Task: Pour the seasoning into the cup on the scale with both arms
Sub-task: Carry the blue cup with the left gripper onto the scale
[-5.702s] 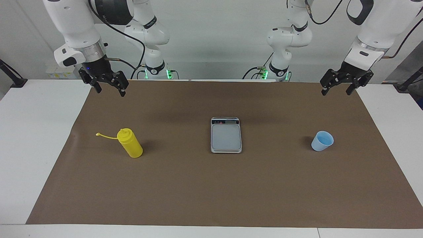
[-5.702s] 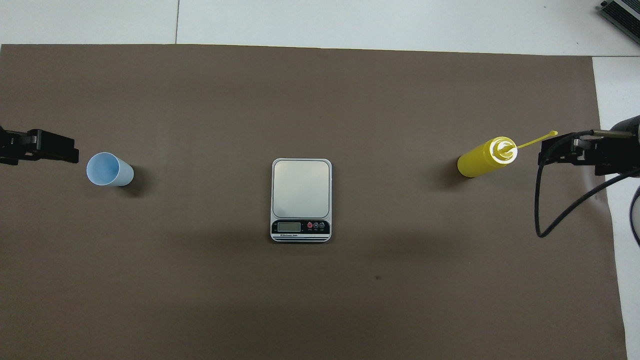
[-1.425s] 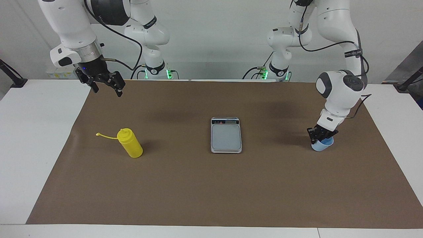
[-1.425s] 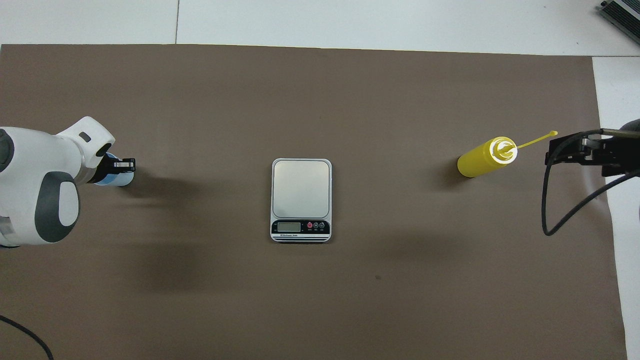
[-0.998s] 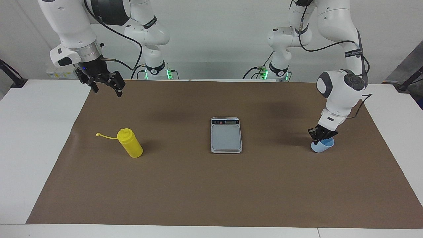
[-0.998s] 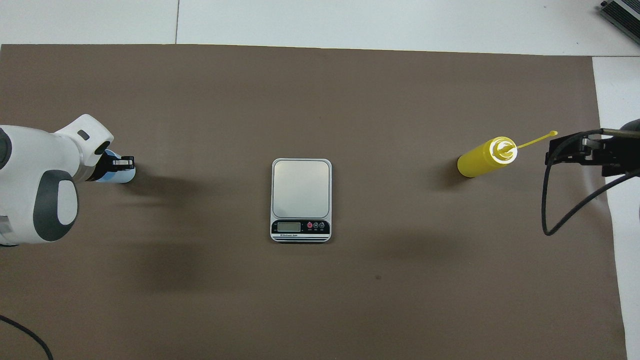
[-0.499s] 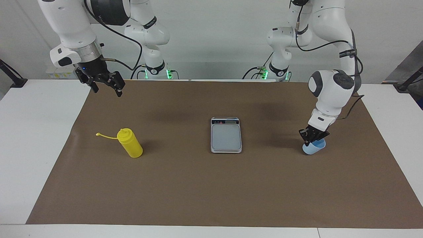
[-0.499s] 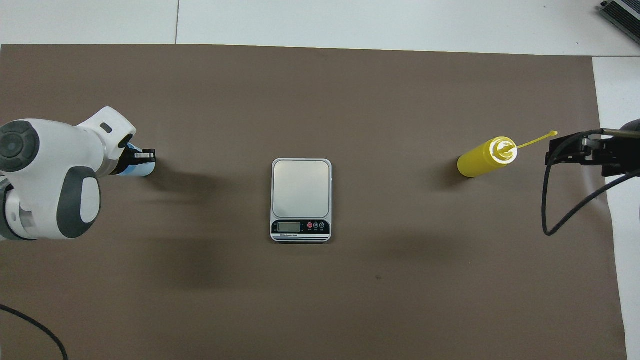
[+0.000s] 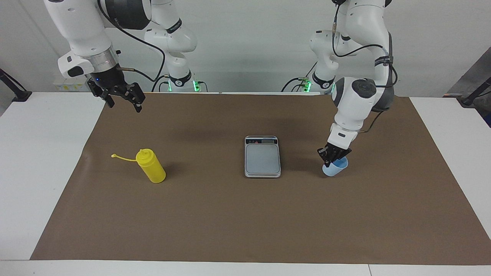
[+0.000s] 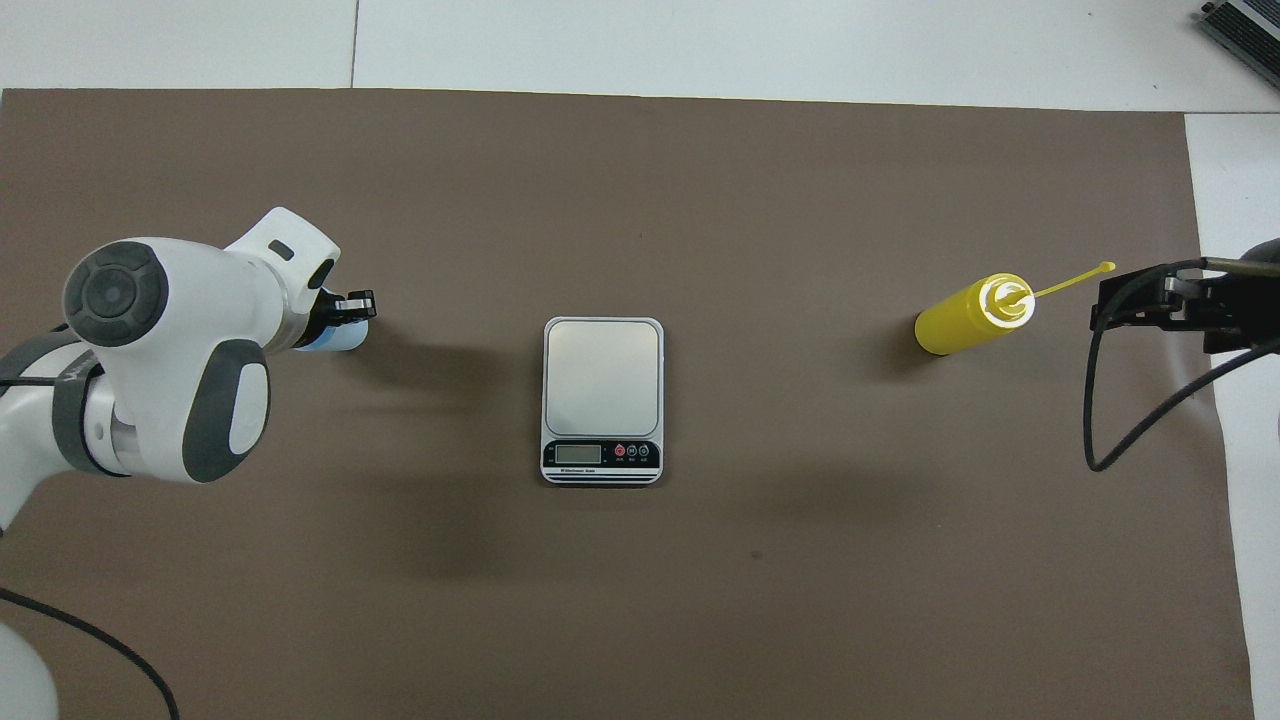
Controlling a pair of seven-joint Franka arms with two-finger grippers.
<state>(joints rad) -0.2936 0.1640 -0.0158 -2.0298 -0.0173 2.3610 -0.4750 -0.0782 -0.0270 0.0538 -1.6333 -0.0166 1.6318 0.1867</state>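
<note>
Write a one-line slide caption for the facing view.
Left pincer carries the blue cup toward the scale; yellow bottle waits.

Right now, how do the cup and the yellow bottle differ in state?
The cup is pale blue, short and gripped at its rim by the left tool, beside the scale. The bottle is yellow, taller and untouched; the right tool waits open, well clear of it. Both are upright over the brown mat.

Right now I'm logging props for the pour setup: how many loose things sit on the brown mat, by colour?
Yellow: 1, the seasoning bottle
Light blue: 0, the cup is held in the left gripper
Silver-grey: 1, the scale
Total: 2
</note>
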